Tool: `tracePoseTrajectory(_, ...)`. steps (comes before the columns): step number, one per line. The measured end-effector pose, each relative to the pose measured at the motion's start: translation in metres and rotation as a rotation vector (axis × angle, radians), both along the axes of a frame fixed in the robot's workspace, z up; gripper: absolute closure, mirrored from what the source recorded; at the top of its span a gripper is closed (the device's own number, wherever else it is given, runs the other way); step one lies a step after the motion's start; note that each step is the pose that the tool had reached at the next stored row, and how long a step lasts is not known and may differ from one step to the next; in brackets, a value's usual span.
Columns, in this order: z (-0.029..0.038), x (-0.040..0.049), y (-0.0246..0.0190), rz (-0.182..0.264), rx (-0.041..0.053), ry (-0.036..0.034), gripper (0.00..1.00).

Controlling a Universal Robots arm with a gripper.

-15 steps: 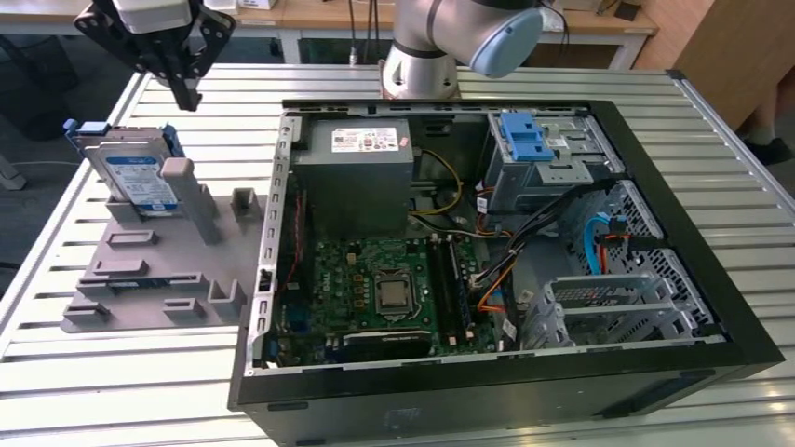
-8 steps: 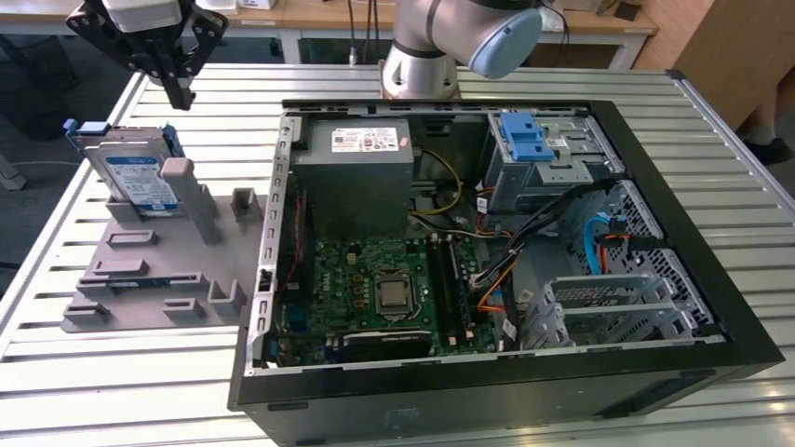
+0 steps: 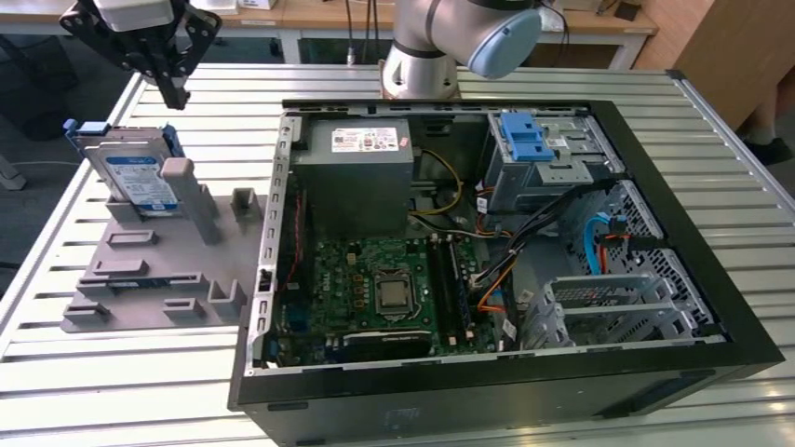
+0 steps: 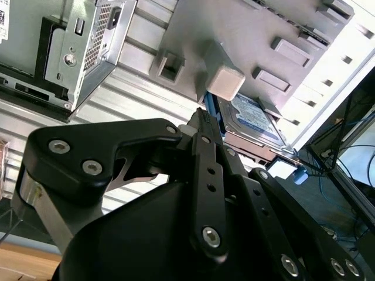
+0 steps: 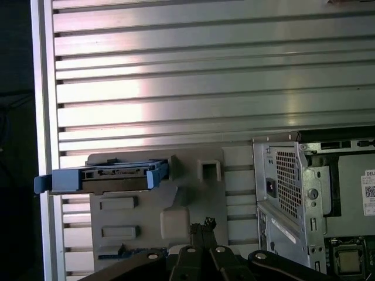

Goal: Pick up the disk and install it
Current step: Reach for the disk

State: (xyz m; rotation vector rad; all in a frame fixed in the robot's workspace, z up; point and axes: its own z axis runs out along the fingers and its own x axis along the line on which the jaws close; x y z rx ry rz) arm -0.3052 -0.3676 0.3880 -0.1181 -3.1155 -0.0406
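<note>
So, quick progress check: basically none of the job is done yet.

Exterior view first. The tool (image 3: 168, 91) hangs in the air with its tips pressed together and nothing between them. The disk (image 3: 134, 177) is right below it, near but clearly not touching. It stands on edge in the grey holder (image 3: 149, 270) on the bench (image 3: 112, 382). The open computer case (image 3: 497, 386) is off to one side of the tool, well apart. The drive cage (image 3: 559, 172) with its blue latch (image 3: 528, 140) sits at the side of the case away from the tool. With the disk in the holder and not in the case, I'd say both the pick-up and the install are left.

Second wrist view looks along the tool (image 4: 201, 117), and the tips are shut here too. The disk's labelled face (image 4: 252, 114) is just past them, tucked behind a pale post (image 4: 225, 79) of the holder. What this adds over the exterior shot is a close look at how that post stands in front of the disk.

First wrist view has the disk (image 5: 111, 175) edge-on, with blue rails (image 5: 44, 182) at its ends. It's off to one side of the tool (image 5: 202, 225) rather than straight ahead of the tips, and that sideways offset is hard to read in the other wrist view. A corner of the case (image 5: 281, 193) is on the opposite side of the tool from the disk. The height gap between tool and disk reads best from the exterior shot.
</note>
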Motion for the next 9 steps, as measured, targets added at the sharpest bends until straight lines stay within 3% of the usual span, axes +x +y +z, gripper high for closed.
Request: tracePoseTrajectory(9,-0.0004,-0.0097,0.0019,0.0,0.0,-0.0001,0.89)
